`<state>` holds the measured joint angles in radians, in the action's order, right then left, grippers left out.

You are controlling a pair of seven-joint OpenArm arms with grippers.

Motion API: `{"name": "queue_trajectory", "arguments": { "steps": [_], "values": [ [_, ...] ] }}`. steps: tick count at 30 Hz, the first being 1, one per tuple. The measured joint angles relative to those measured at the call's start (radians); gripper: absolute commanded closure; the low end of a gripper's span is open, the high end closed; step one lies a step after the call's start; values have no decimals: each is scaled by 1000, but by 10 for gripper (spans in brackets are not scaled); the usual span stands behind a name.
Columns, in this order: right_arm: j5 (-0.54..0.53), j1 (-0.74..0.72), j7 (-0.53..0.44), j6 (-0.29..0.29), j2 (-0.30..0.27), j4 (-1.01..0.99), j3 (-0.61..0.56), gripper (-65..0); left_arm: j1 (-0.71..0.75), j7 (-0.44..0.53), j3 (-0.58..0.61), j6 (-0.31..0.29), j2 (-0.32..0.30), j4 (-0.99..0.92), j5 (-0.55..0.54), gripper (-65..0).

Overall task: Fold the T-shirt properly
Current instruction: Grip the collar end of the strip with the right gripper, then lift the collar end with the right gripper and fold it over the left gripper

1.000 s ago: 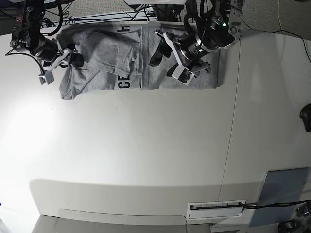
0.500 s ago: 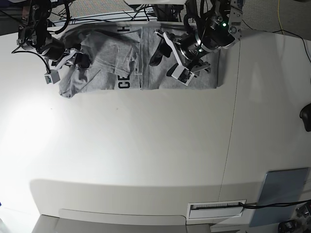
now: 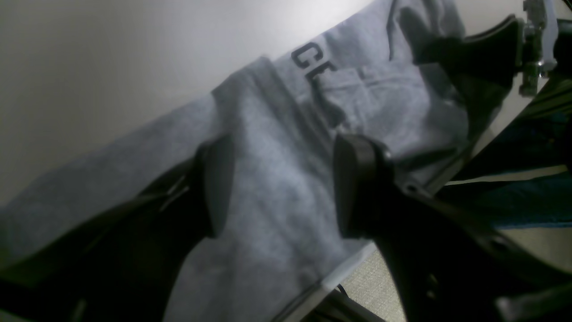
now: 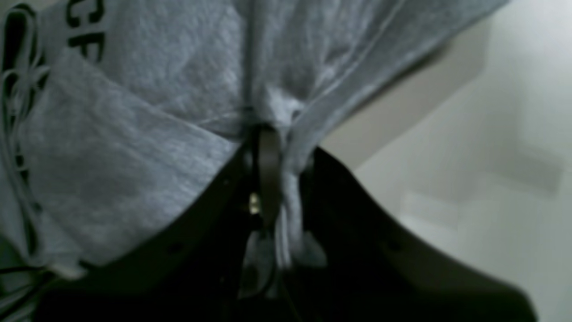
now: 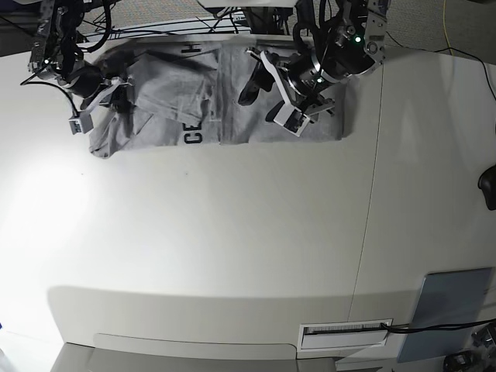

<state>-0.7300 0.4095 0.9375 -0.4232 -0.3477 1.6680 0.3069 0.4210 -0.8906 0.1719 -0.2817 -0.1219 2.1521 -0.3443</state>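
At ten o'clock the T-shirt (image 5: 167, 97) is pinched by the right gripper (image 4: 268, 147), probably for folding; the left gripper (image 3: 277, 188) is held wide above it.

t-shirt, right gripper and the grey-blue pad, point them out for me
T-shirt (image 5: 163, 105), base view, on the plain grey cloth left of the lettering.
Right gripper (image 4: 277, 152), right wrist view, between the fingertips pinching cloth.
Pad (image 5: 449, 310), base view, its flat middle.
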Motion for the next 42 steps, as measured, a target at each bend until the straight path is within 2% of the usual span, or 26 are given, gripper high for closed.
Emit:
{"name": "queue_trajectory", "arguments": {
  "steps": [4, 8, 10, 13, 16, 20, 25, 27, 32, 35, 39, 42],
  "values": [
    [80, -2, 20, 5, -16, -5, 111, 0, 15, 0, 0, 0, 0, 0, 0, -360],
    [77, -3, 75, 14, -70, 13, 207, 0, 19, -2, 0, -1, 0, 0, 55, -360],
    [41, -2, 137, 17, -81, 66, 237, 0, 23, 1, 0, 0, 0, 0, 104, -360],
    [-40, -2, 231, 15, -78, 184, 250, 0, 40, 11, 0, -1, 0, -9, 116, -360],
    [-97, -4, 285, 13, -51, 334, 248, 0, 41, 51, 0, -2, 0, -69, 120, -360],
    [-91, -4, 319, 47, 43, 542, 240, 0, 42, 145, 2, -2, 0, -196, 180, -360],
    [-50, -5, 292, 66, 111, 678, 97, 0, 24, 216, 3, -6, 0, -310, 190, -360],
    [16, -5, 290, 89, 138, 672, 9, 0, 10, 221, 3, -7, 0, -328, 183, -360],
    [109, -5, 262, 87, 205, 671, -206, 0, 6, 236, 3, -7, 3, -339, 183, -360],
    [197, -5, 242, 121, 237, 671, -319, 0, 6, 237, 3, -8, 2, -340, 182, -360],
    [297, -5, 225, 160, 251, 671, -441, 0, 5, 238, 3, -8, 2, -340, 183, -360],
    [344, -5, 184, 168, 254, 671, -520, 0, 5, 237, 3, -8, 2, -340, 183, -360]
  ]
}}
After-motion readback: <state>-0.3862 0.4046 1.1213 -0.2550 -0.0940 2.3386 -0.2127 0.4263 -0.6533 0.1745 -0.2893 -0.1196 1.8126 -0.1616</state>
